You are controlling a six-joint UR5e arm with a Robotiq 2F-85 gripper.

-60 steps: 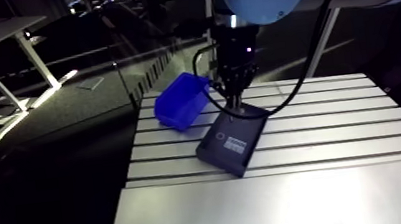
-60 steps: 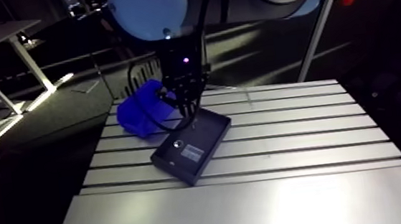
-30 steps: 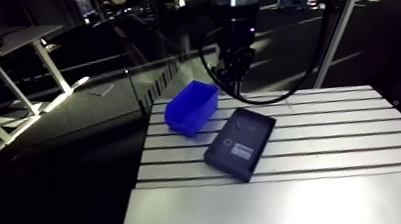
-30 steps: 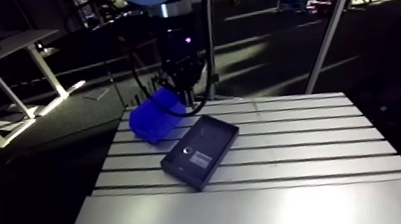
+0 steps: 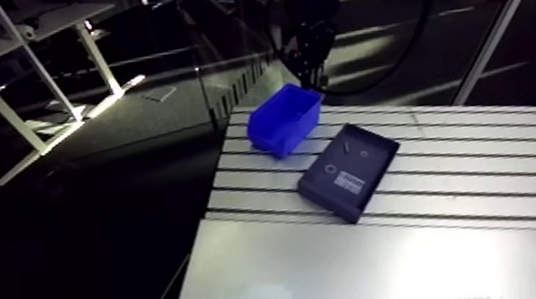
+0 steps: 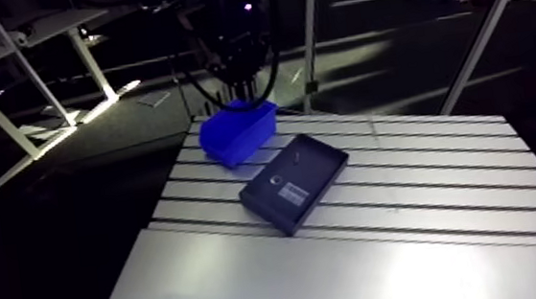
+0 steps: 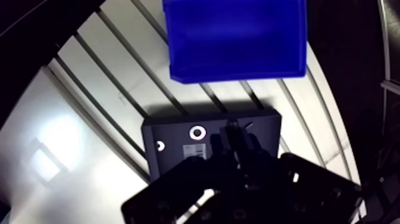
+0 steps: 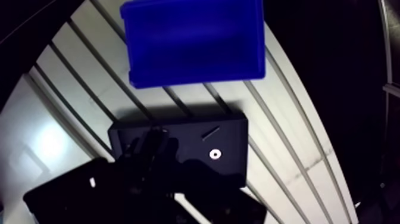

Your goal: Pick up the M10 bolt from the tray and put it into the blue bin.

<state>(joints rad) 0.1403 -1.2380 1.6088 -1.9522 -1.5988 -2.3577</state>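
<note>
Gripper [image 7: 230,134] is hovering above the tray [image 7: 265,134], holding nothing, with what looks like the bolt [image 7: 230,125] still lying in the tray, so pickup is not yet done, with carrying to the bin [image 7: 238,36] ahead and releasing still remaining.

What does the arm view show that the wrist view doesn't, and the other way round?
Only the arm view: much more of the slotted aluminium table, and the dark gripper from outside, hanging above it. Only the wrist view: a look straight down into the blue plastic bin. Both: that bin beside the shallow black tray, not touching it, and a small white ring lying in the tray.
</note>
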